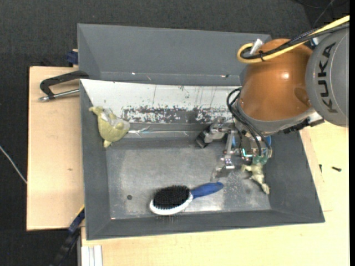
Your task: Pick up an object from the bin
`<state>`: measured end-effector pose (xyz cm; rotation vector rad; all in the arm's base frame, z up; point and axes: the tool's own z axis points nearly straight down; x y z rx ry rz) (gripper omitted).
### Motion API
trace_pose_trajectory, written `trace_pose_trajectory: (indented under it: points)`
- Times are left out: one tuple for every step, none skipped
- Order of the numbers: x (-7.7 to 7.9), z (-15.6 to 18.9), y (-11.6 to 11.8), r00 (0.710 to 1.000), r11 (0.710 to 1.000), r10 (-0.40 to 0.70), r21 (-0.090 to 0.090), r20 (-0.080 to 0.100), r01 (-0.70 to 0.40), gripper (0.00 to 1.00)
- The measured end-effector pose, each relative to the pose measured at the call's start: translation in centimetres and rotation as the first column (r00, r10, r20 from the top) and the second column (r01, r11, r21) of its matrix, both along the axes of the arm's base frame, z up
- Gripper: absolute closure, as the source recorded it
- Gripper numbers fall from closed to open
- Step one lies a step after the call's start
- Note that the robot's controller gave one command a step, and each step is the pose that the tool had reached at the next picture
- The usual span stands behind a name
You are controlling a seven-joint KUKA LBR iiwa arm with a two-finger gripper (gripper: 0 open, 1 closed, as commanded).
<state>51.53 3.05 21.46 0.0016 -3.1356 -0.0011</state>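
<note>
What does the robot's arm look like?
It has a big round orange cover and a grey arm with black KUKA letters. A yellow cable runs over it, and black wires loop down to a small metal tool.

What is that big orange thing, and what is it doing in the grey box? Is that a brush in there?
The orange thing is a cover on a robot arm. The camera looks down from above, and the arm reaches in from the right. At the arm's end is its gripper, the part that picks things up. It hangs low over the right side of the grey metal bin.

Yes, that is a brush: a hairbrush with black bristles, a white head and a blue handle, lying near the front. A floppy yellow-green toy sits in the back left corner. A small pale tan thing lies right by the gripper. I cannot tell whether the gripper holds anything.
</note>
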Motion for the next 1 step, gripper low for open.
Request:
trace_pose_trajectory:
  points:
    - [-1.21, -13.20, -0.65, 0.998, 0.998, -0.058, 0.002, 0.013, 0.058, 0.00]
